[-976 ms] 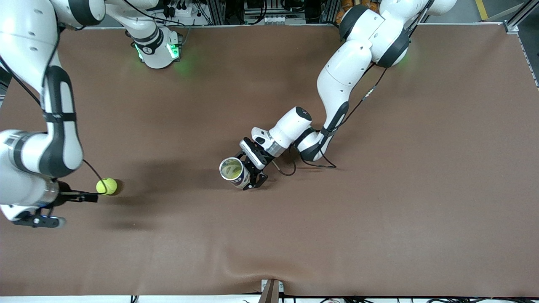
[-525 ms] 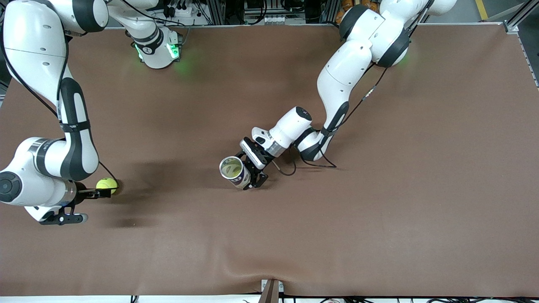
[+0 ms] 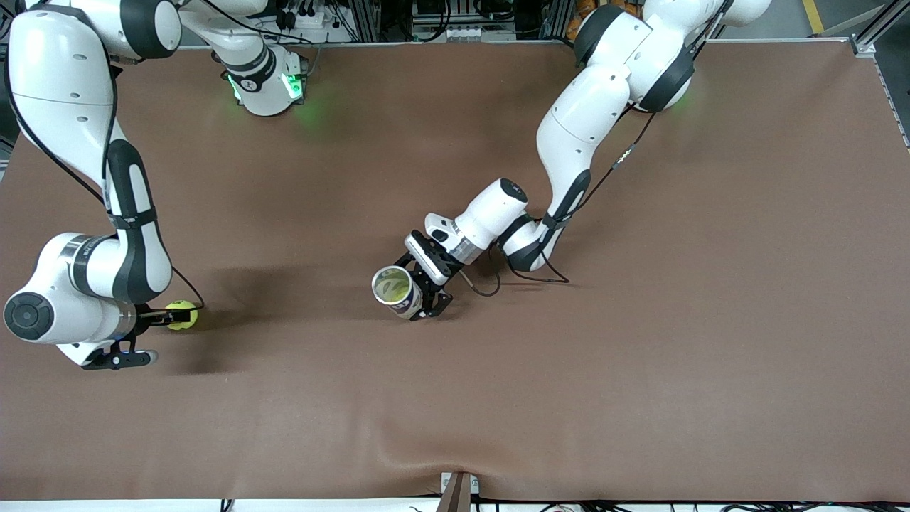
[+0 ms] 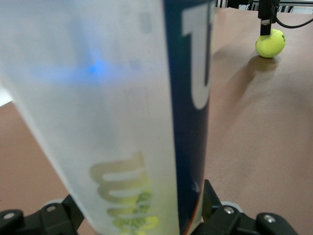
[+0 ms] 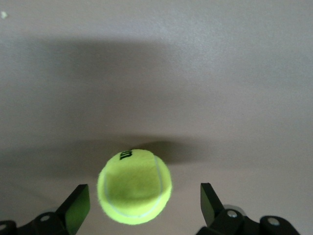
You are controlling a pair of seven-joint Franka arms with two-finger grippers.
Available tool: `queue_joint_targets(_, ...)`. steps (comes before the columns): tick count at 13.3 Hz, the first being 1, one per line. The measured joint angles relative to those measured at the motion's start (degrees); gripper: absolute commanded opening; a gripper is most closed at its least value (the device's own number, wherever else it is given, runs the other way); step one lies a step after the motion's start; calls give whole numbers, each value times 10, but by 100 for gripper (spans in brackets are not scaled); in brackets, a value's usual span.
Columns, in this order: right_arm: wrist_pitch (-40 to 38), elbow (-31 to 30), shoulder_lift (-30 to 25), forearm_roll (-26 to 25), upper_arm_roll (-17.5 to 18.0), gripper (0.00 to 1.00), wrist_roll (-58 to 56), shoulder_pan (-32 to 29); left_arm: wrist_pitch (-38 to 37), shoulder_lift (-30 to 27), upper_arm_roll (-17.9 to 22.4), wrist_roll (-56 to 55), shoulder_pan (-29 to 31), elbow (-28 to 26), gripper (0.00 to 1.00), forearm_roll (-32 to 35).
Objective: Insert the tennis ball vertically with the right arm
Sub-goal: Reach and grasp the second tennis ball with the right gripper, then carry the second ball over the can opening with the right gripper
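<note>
Broadly, the brown bench [image 3: 640, 355] fills the front view, its cover rippled slightly at the edge nearest the front camera. The two white arms with black joint bands come next in size. The right arm [image 3: 106, 213] reaches down along its own end of the bench, and the left arm [image 3: 569, 142] bends toward the middle.

The left hand [image 3: 419, 284] sits low at mid-bench, clamped on a clear plastic tube [image 3: 395, 290] — a tennis-ball can with a dark blue label and white lettering. The can stands roughly upright with its open mouth upward, and something yellowish shows inside it. In the left wrist view the can [image 4: 122, 112] fills most of the frame, the black fingers [image 4: 215, 205] pressing its sides.

The right hand [image 3: 160, 318] is still above the bench surface, just over the tennis ball [image 3: 182, 314], which lies near the right arm's end of the bench, well apart from the can. In the right wrist view the yellow-green ball [image 5: 134, 187] rests on the bench between the two spread fingers [image 5: 76, 205] — a clear gap shows on each side, wider on one than the other, so the fingers stand apart and do not touch it. The ball's black printed mark faces up.
</note>
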Motion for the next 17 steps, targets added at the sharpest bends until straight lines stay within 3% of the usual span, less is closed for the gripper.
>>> queue_joint_targets(6, 42, -33, 1, 0, 1, 98, 0, -1, 0, -14, 0, 0, 1, -19, 95, 0)
queue_joint_targets(7, 42, -34, 1, 0, 2, 73, 0, -1, 0, -14, -1, 0, 1, -19, 95, 0)
queue_joint_targets(8, 43, -36, 1, 0, 2, 42, 0, -1, 0, -14, -1, 0, 1, -19, 95, 0)
queue_joint_targets(9, 43, -37, 1, 0, 2, 20, 0, 0, 0, -14, -2, 0, 1, -19, 95, 0)
queue_joint_targets(10, 43, -38, 1, 0, 3, 6, 0, 0, 0, -14, -4, 0, 2, -19, 95, 0)
queue_joint_targets(11, 44, -39, 1, 0, 3, 0, 0, 0, 0, -14, -5, 0, 2, -19, 95, 0)
queue_joint_targets(17, 40, -31, -2, 0, 4, 0, 0, 4, 0, -16, -7, 0, 2, -19, 95, 0)
